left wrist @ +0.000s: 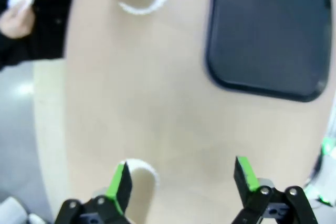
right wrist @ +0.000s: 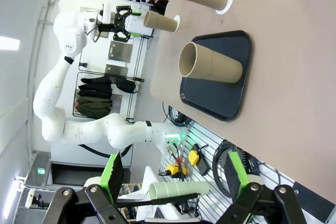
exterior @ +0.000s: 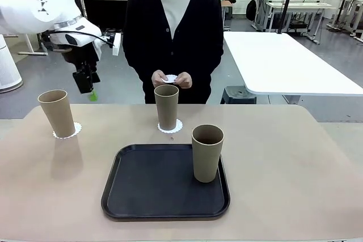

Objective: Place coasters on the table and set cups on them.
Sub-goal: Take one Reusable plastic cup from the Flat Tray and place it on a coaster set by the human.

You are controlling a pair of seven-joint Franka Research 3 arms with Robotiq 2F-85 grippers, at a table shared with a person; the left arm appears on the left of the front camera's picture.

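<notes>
Three tan cups stand on the beige table (exterior: 295, 168). The left cup (exterior: 57, 113) sits on a white coaster (exterior: 68, 132), and the middle cup (exterior: 167, 106) on another coaster (exterior: 171, 127). The third cup (exterior: 207, 152) stands on the black tray (exterior: 142, 188). The person holds a coaster (exterior: 171, 77) in both hands. My left gripper (exterior: 86, 86) hangs open above and behind the left cup; in its wrist view the left gripper (left wrist: 182, 179) is empty, with that cup (left wrist: 140, 195) beside one finger. My right gripper (right wrist: 174, 174) stands open and empty, far from the table.
The person stands at the far edge behind the middle cup. A white table (exterior: 283, 63) lies behind on the right. The right wrist view takes in the tray (right wrist: 239, 85) with its cup (right wrist: 210, 64), and cables and tools off the table's side.
</notes>
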